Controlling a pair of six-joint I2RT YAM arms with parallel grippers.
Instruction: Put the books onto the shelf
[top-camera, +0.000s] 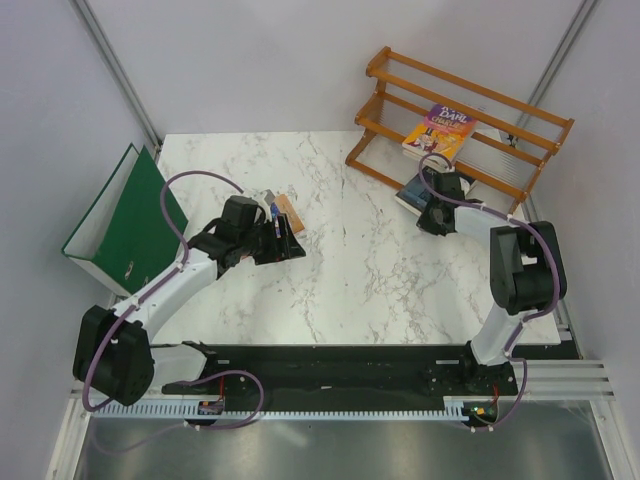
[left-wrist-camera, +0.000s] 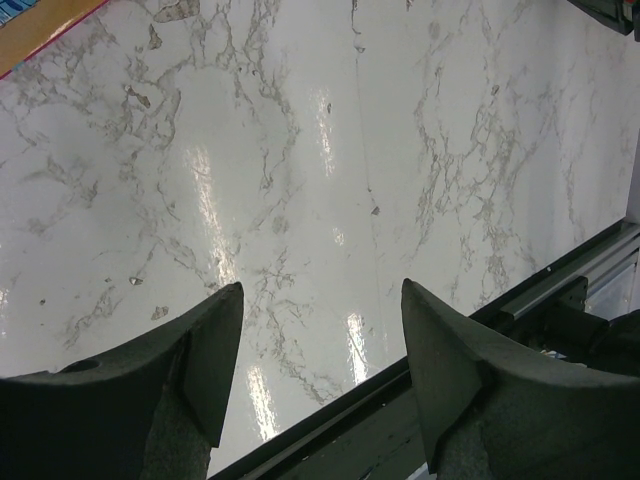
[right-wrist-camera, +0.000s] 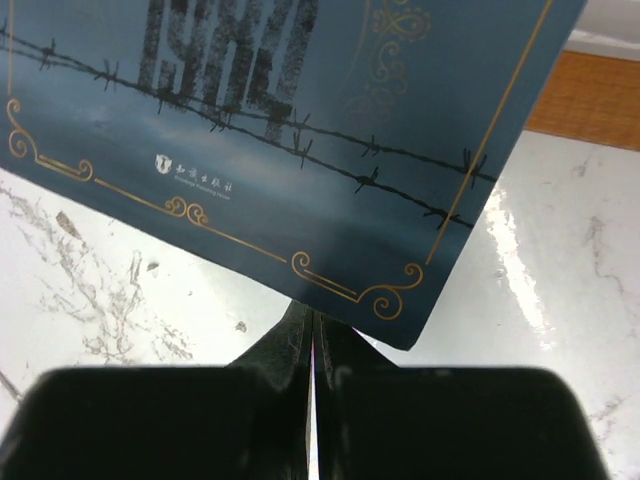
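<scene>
Right gripper (right-wrist-camera: 313, 322) closed, fingers pressed flat together, tips tucked under corner of dark blue book (right-wrist-camera: 300, 150); cannot tell if cover pinched. Book sits at foot of shelf (top-camera: 470, 110) on marble table (top-camera: 370, 260). Purple-and-yellow book (top-camera: 440, 132) rests on shelf slats. Left gripper (left-wrist-camera: 320, 330) gaping, empty, over bare marble, near tan book (top-camera: 291, 213); green binder (top-camera: 130, 215) at far left

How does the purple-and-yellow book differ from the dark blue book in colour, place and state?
The purple-and-yellow book has a bright cover; the dark blue book is dark, with barbed wire and gold scrollwork. The purple-and-yellow book lies on the shelf slats; the dark blue book is down at the table, before the shelf. Nothing touches the purple-and-yellow book; the right end effector is shut on the dark blue book's edge. Both are thick books.
</scene>
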